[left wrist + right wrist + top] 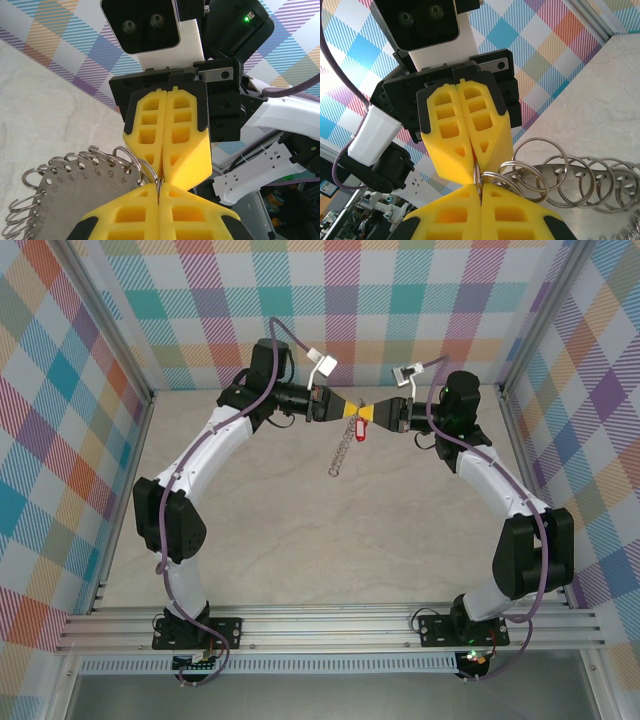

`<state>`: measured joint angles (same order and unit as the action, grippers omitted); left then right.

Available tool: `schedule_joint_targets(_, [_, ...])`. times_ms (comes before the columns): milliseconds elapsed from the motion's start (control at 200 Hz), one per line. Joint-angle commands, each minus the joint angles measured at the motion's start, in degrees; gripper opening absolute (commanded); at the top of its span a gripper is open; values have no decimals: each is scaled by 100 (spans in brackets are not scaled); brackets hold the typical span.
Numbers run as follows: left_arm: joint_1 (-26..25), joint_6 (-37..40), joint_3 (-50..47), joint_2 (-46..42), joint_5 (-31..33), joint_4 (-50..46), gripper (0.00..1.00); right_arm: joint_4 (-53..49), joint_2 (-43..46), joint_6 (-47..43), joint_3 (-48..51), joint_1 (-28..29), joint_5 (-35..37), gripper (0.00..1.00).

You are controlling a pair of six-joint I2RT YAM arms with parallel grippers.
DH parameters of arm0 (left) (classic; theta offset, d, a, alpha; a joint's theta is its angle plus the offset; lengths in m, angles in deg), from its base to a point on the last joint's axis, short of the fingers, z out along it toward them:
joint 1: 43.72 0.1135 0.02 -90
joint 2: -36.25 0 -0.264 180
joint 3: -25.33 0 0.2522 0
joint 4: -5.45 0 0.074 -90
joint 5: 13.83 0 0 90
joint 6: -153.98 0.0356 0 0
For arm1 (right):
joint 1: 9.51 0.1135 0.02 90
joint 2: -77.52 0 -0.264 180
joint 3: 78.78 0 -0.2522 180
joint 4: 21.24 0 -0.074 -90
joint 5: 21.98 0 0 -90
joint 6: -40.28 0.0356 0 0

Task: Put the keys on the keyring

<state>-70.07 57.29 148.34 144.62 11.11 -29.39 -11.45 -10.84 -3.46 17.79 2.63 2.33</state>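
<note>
Both arms met tip to tip in mid-air over the table [300,540]. The left gripper [159,192] was fully closed, and so was the right gripper [480,192]. Each pinched a thin wire loop of the keyring [75,185] where their yellow fingertips nearly touched, and the rest of the ring dangled below, clear of the table. The key's red tag [360,428] hung just beneath the pinch point; the key blade was too small to make out, so whether it was threaded was unclear. Step judged: threading or handover at the loop, late in the task. The next move probably calls for one gripper to hold firm while the other works the key round the coil, without dropping the ring.
</note>
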Motion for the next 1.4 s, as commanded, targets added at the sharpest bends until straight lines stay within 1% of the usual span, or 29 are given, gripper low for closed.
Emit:
schedule_joint_targets(0, [-180,9,193,-15,-106,-12,0,231,0,-2,-38,-1,-50,0])
schedule_joint_targets(50, [-224,-96,107,-78,87,149,0,209,18,-3,-14,-1,-3,0])
schedule_joint_targets(80, [-242,-224,26,-132,264,288,0,209,40,6,5,-18,26,9])
schedule_joint_targets(100, [-239,-312,-37,-168,396,405,0,216,58,14,33,-31,58,13])
schedule_joint_targets(115, [-246,-393,-88,-202,484,457,0,236,70,27,59,-43,76,16])
schedule_joint_targets(215, [-244,-1020,-648,-476,898,1574,0,409,166,140,234,-118,147,25])
schedule_joint_targets(260, [-248,-1281,-865,-588,1036,1888,0,505,211,198,322,-141,169,26])
schedule_joint_targets(355, [-256,-1575,-1172,-799,1222,2378,0,668,329,295,514,-164,201,27])
schedule_joint_targets(510, [-274,-1739,-1547,-1108,1466,2761,0,909,526,434,810,-170,287,27])
schedule_joint_targets(720, [-325,-1788,-1789,-1409,1645,2934,0,1213,669,735,1084,-168,398,28])
schedule_joint_targets(735, [-327,-1784,-1801,-1423,1660,2934,0,1387,677,766,1098,-164,401,28])
schedule_joint_targets(840, [-366,-1769,-1873,-1528,1704,2952,0,1495,818,841,1187,-168,548,35])
schedule_joint_targets(890, [-384,-1762,-1905,-1564,1733,2952,0,1459,933,821,1239,-168,693,40])
schedule_joint_targets(940, [-397,-1749,-1909,-1605,1741,2948,0,1305,1121,676,1299,-160,922,44])
schedule_joint_targets(980, [-408,-1736,-1917,-1634,1750,2943,0,802,1318,413,1340,-136,1198,48])
schedule_joint_targets(1060, [-440,-1695,-1907,-1671,1720,2910,0,-1,1668,-127,1359,-73,1797,50])
schedule_joint_targets(1135, [-467,-1633,-1875,-1684,1698,2851,0,-271,1873,-307,1402,-45,2128,54])
schedule_joint_targets(1300, [-529,-1460,-1826,-1687,1720,2670,0,-97,2102,-124,1437,-47,2291,53])
schedule_joint_targets(1395, [-551,-1355,-1798,-1682,1723,2563,0,-63,2100,27,1289,-41,2239,49])
